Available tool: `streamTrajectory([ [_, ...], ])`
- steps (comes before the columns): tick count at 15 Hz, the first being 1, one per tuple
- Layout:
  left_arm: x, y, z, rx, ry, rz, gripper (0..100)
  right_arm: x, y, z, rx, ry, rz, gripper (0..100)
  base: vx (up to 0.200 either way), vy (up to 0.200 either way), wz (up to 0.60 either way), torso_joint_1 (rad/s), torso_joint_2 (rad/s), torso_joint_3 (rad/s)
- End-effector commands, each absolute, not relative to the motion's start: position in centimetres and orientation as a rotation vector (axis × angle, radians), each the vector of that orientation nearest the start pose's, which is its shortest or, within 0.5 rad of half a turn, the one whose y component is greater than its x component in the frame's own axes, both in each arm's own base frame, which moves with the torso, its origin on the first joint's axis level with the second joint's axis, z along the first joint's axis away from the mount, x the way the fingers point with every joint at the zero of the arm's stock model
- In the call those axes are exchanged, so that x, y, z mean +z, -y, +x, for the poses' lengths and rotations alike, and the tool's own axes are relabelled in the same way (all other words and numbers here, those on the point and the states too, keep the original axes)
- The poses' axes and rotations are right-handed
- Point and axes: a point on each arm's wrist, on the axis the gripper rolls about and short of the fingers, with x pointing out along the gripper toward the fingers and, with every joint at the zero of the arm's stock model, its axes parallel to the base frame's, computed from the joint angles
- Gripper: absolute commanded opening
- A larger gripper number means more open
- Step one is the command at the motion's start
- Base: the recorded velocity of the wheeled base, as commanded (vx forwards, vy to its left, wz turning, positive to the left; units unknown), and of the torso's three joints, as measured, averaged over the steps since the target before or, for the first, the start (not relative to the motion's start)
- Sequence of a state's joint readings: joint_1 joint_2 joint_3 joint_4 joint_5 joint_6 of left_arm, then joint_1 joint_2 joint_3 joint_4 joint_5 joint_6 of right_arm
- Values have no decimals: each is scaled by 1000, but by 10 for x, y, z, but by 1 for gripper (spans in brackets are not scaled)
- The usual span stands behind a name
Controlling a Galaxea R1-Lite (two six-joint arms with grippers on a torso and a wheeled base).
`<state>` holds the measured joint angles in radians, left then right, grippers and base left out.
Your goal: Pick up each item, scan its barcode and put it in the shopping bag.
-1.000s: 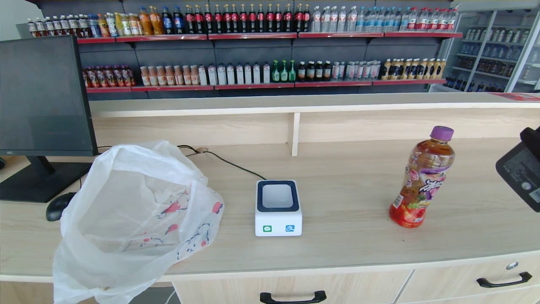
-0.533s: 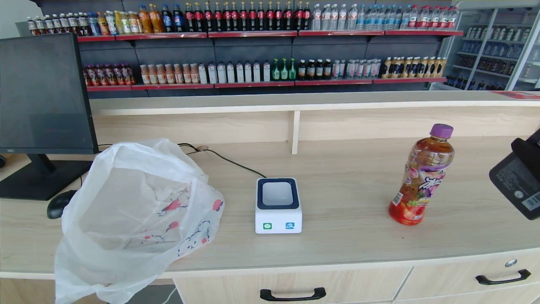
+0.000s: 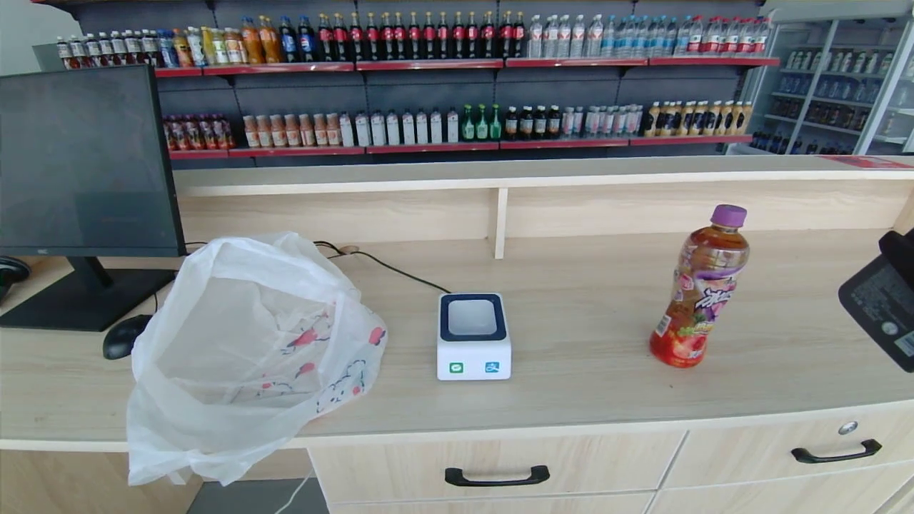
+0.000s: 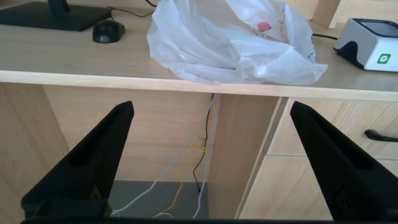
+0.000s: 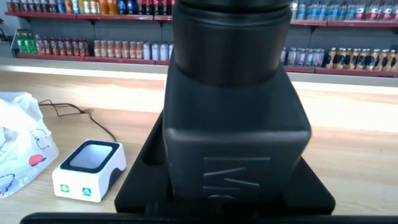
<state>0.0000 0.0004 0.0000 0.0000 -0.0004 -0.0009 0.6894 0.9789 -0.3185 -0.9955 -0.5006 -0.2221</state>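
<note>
A tea bottle [image 3: 700, 289] with a purple cap stands upright on the right of the wooden counter [image 3: 585, 400]. A white barcode scanner [image 3: 473, 335] sits at the counter's middle, also seen as the scanner [image 5: 89, 171]. A translucent shopping bag [image 3: 250, 350] with red print slumps open over the counter's front left edge. My left gripper [image 4: 208, 162] is open, its fingers [image 4: 87, 165] spread wide, low in front of the cabinet below the bag [image 4: 230, 40]. A black container held in my right gripper [image 3: 882, 307] sits at the far right, apart from the bottle.
A dark monitor [image 3: 86, 164] and a mouse [image 3: 125, 335] stand at the left. The scanner's cable [image 3: 385, 265] runs back along the counter. A raised ledge [image 3: 500, 178] borders the far side, with drink shelves behind it. Drawers with black handles [image 3: 496, 476] lie under the counter.
The whole head picture has shifted, so the camera has moved. The bottle, scanner and bag keep their places on the counter. The black container held in the right gripper stays at the right edge.
</note>
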Motion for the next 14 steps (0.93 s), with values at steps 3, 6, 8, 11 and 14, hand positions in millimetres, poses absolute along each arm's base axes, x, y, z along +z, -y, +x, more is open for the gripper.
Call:
streamTrajectory([
  [3, 75, 0, -23, 0, 0, -6, 100, 237, -65, 96, 154, 297, -33, 0, 0, 200, 0, 17, 9, 1],
  [6, 75, 0, -23, 0, 0, -9, 100, 236, -66, 97, 155, 290, -40, 0, 0, 200, 0, -4, 1, 2],
  [8, 75, 0, -23, 0, 0, -8, 100, 238, -69, 101, 155, 286, -44, 0, 0, 100, 0, 1, 1, 4],
  [11, 76, 0, -23, 0, 2, -6, 100, 241, -79, 114, 152, 268, -67, 0, 0, 0, 0, 0, 0, 0],
  [14, 76, 0, -23, 0, 2, -6, 100, 238, -92, 131, 149, 233, -117, 0, 0, 0, 0, 0, 0, 0],
])
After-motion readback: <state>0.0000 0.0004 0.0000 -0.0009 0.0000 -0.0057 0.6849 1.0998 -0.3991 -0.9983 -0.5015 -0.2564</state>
